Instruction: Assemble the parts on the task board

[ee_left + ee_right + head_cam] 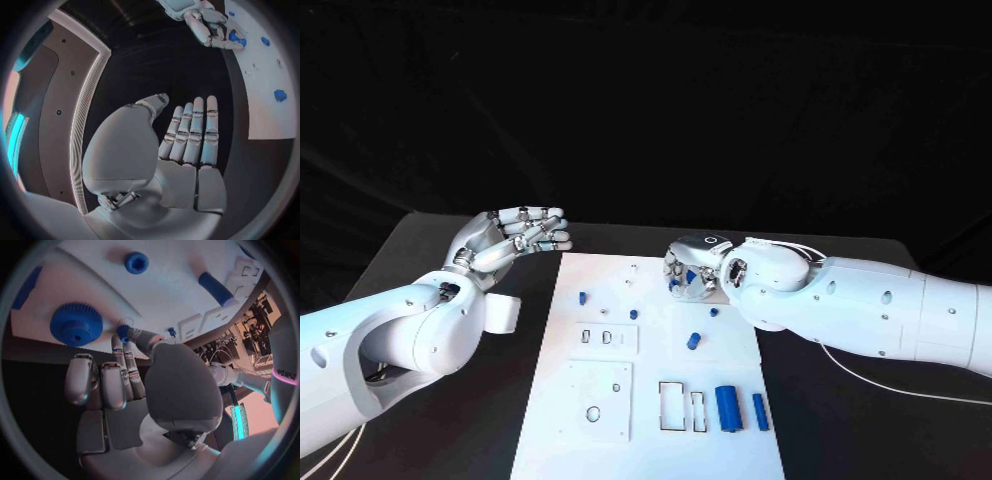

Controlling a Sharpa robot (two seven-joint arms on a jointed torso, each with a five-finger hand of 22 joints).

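The white task board lies in the middle of the black table. My right hand hangs over its far end with fingers curled down. In the right wrist view the thumb and a finger pinch a small blue part just above the board, beside a blue gear. Near the board's far left corner my left hand is raised, its fingers straight and side by side, holding nothing. Loose on the board lie a short blue cylinder, a thick blue cylinder and a thin one.
Small blue pieces stand at the board's far part. Two white sub-plates with cut-outs sit on its left half, and rectangular outlines are beside the cylinders. Black table flanks the board.
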